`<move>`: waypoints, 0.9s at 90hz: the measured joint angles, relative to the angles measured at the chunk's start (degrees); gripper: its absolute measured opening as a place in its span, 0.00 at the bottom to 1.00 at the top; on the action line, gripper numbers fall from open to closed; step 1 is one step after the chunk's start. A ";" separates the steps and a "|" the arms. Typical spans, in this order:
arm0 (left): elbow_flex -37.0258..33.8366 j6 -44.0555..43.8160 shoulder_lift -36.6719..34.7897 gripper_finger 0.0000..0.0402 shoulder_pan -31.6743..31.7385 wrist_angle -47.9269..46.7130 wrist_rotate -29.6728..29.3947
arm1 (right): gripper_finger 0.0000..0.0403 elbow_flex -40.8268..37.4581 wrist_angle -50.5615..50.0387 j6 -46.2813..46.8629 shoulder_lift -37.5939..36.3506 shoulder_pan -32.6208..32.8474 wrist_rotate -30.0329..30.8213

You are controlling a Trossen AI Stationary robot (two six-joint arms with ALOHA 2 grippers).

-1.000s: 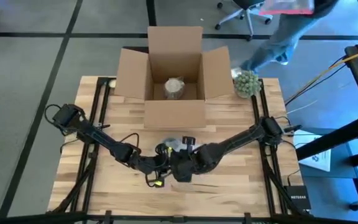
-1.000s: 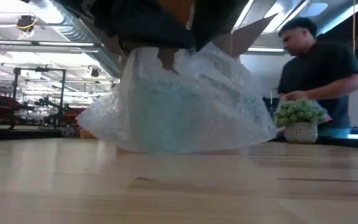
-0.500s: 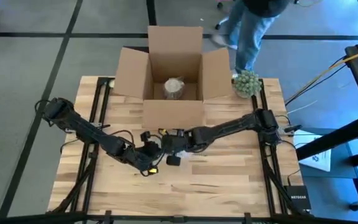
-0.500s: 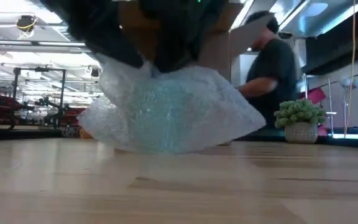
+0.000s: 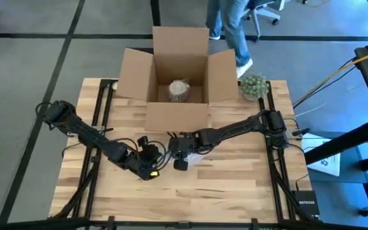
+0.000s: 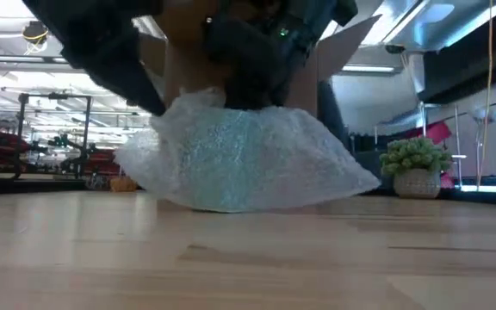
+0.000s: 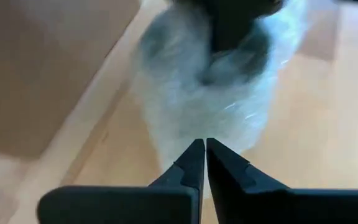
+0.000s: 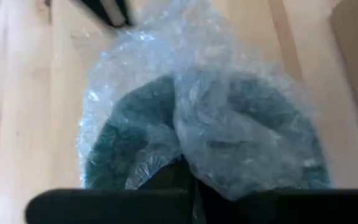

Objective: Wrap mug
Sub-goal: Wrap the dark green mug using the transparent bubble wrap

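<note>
The mug sits on the table, largely enclosed in bubble wrap. The right gripper pinches a wrap fold directly above it. The left gripper, fingers closed and empty, waits just beside the bundle. Final tucking appears to remain.

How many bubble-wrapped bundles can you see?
2: one bubble-wrapped bundle on the table under the right gripper; another wrapped bundle inside the cardboard box. More could be hidden there.

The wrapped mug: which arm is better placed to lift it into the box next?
Right. The right pincer already sits on the wrapped mug, near the box; the left pincer is shut and short of it.
</note>
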 joint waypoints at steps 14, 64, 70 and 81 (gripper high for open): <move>-5.48 -0.11 0.00 0.00 -0.26 6.87 -1.29 | 0.00 0.00 0.42 -1.26 0.05 0.76 -0.51; -11.61 -2.01 0.04 0.00 -8.85 35.24 4.39 | 0.00 0.83 2.80 1.74 0.31 10.44 -3.61; -11.61 -3.78 0.04 0.00 -10.80 35.07 4.41 | 0.00 1.59 2.88 1.85 0.33 11.69 -2.98; -11.57 -4.73 0.04 0.00 -13.30 34.42 4.39 | 0.00 2.47 3.27 1.82 0.33 12.37 -1.85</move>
